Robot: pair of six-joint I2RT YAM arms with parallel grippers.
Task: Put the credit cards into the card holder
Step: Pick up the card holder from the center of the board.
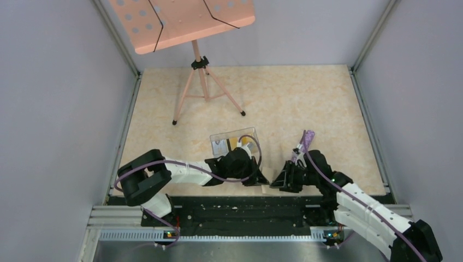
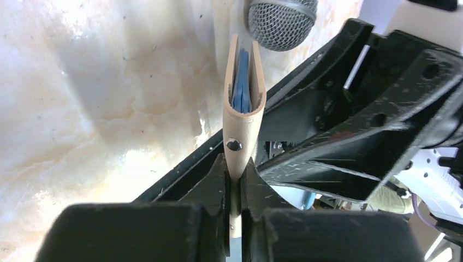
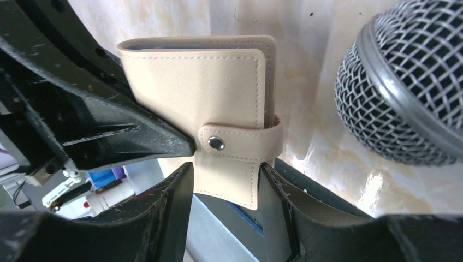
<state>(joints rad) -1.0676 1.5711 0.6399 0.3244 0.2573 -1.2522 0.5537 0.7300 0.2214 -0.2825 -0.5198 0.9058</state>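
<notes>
The left claw is clamped on the snapped-shut holder at the table's near edge, while the right claw straddles its strap, grip unclear, and the cards lie in the box behind, nearer the left.

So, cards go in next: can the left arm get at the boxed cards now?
Probably not: the left claw is shut on the card holder, though the clear box of cards sits close.

There is one tan folding card holder, one clear rectangular plastic box, one pink perforated music stand, and two robot arms: left arm, right arm.
</notes>
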